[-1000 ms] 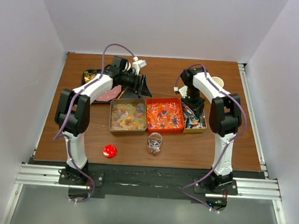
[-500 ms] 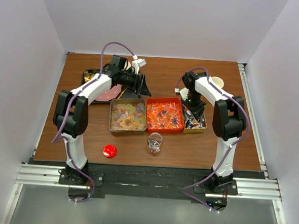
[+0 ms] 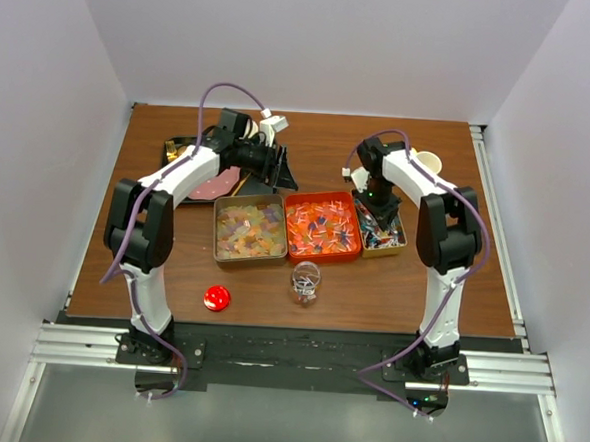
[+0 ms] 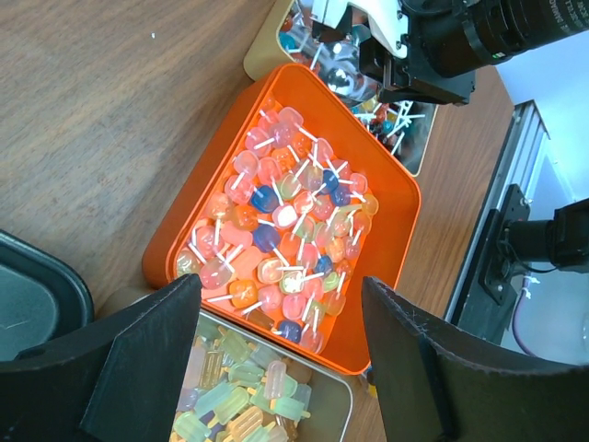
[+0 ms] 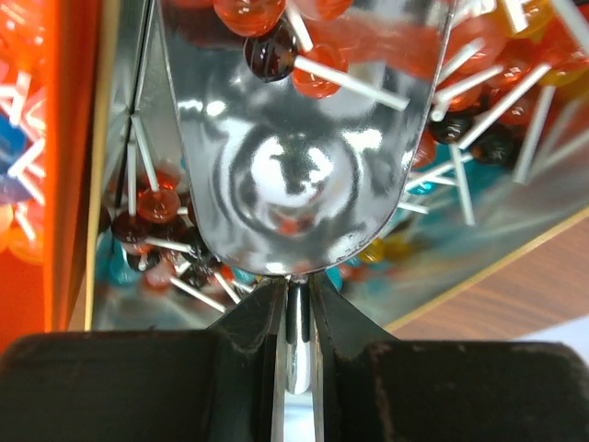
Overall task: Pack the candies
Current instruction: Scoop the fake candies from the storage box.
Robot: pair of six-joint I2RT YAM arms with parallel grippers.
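Candies fill three containers mid-table: pastel popsicle-shaped ones [image 3: 249, 228] in a silver tin [image 3: 217, 238], red, pink and blue ones on sticks [image 3: 320, 225] in an orange tray [image 3: 323, 256], and round lollipop ones [image 3: 383, 229] in a small tin [image 3: 391, 252]. My right gripper [image 3: 377, 198] is shut on the handle of a shiny metal scoop [image 5: 304, 138] that lies in the small tin, a few red candies [image 5: 276, 32] at its far end. My left gripper [image 3: 281, 170] is open and empty, hovering behind the tins; in its wrist view [image 4: 285, 368] the orange tray's candies [image 4: 285, 230] lie between its fingers.
A small glass jar [image 3: 305, 280] stands in front of the orange tray. A round red disc [image 3: 216, 297] lies front left. A black tray with a pink plate [image 3: 209, 184] is at the back left, and a paper cup [image 3: 430, 162] at the back right.
My right gripper has moved a little back and left with the scoop in the small tin. The three containers have shifted slightly left. My left arm has barely moved.
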